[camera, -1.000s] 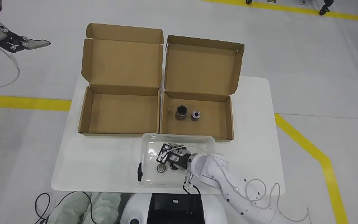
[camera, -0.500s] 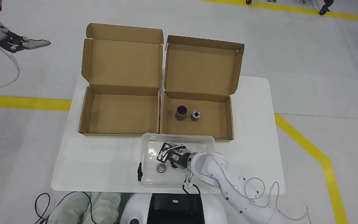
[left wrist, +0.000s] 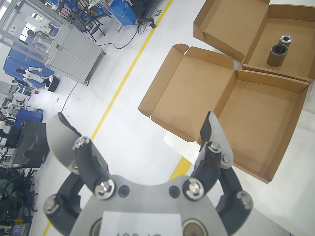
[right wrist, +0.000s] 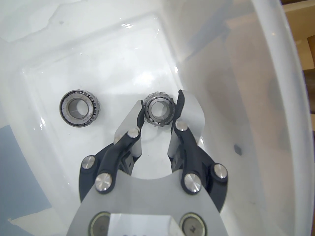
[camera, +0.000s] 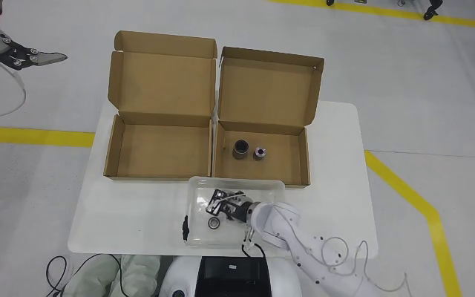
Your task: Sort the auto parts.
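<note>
- A small steel tapered roller bearing [right wrist: 158, 111] lies on the floor of the clear plastic bin [right wrist: 258, 99], pinched between the right gripper's [right wrist: 159, 106] fingers.
- A second steel bearing [right wrist: 79, 111] lies apart from it in the same bin.
- The left gripper [left wrist: 134, 121] hangs spread wide, off the table.

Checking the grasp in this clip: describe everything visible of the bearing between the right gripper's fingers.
The gripped bearing is a small tapered roller bearing of grey metal: caged rollers around a smooth inner ring with an open bore. It lies bore-up on the floor of the translucent white bin, with the pads of the right gripper seemingly touching its opposite sides. A second bearing lies apart.
</note>
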Robot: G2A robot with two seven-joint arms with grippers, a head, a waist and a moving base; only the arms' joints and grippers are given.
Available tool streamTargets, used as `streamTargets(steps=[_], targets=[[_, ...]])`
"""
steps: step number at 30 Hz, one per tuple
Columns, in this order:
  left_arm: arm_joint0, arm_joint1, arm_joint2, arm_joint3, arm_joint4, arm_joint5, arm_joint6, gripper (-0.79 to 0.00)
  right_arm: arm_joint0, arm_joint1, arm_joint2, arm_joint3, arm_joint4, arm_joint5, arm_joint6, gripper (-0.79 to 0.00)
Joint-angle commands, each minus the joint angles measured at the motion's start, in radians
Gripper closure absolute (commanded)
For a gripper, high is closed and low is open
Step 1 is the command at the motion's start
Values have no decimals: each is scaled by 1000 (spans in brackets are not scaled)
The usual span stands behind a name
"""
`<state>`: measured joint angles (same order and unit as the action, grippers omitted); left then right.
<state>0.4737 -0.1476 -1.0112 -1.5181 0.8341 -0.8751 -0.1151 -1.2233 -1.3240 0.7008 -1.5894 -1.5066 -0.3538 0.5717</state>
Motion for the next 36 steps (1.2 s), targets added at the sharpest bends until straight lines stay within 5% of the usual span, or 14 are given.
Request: streamTargets(steps=[1,7,26,36], targets=[[0,0,0,0,0,0,0,-785,-9,2,4,-18,-15,6,-6,0],[0,0,0,0,0,0,0,-785,-42,13,30,-75,-13,-14,-37,0],[0,0,0,0,0,0,0,-785,-114,54,177,-153,173,-239,-456,0],[0,0,0,0,0,0,0,-785,-51,50,197,-198,303,-323,-585,0]])
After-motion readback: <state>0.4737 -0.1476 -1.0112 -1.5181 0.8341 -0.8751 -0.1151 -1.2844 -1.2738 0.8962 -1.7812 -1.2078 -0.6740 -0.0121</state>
